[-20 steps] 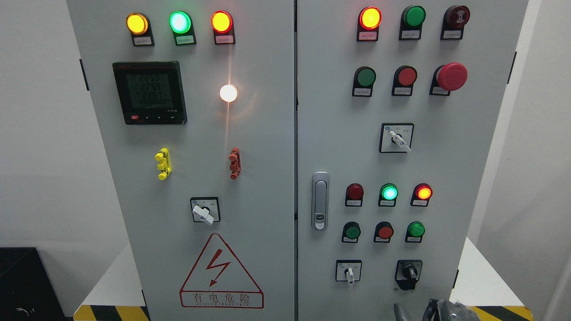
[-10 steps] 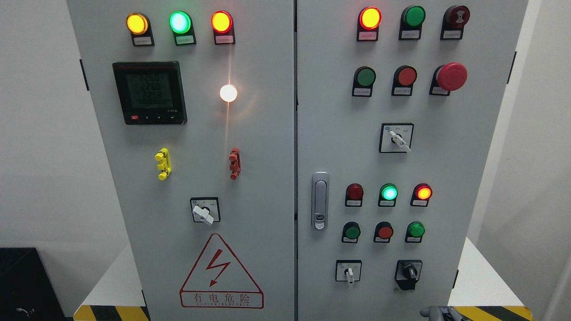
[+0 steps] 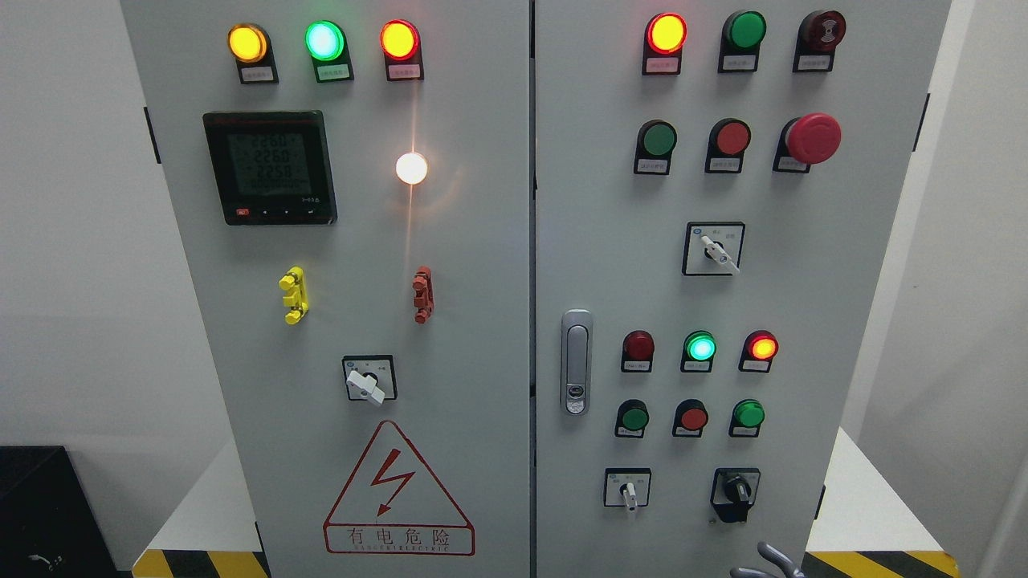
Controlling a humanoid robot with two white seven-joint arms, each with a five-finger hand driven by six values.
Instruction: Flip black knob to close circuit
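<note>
The black knob (image 3: 736, 487) sits on a black plate at the lower right of the grey cabinet's right door (image 3: 811, 305). Its handle points roughly straight down. Only a small grey part of my right hand (image 3: 769, 560) shows at the bottom edge, just below the knob and slightly to its right, not touching it. The rest of the hand is out of frame. My left hand is not in view.
A white-handled selector (image 3: 629, 490) sits left of the knob, and another one (image 3: 717, 250) higher up. Lit lamps, push buttons and a red emergency button (image 3: 813, 138) fill the right door. The door latch (image 3: 576, 361) is at its left edge. The left door holds a meter (image 3: 269, 167).
A second ago more of my right hand showed at the bottom edge. It dropped lower, and now only a small part shows, a little further left, under the knob.
</note>
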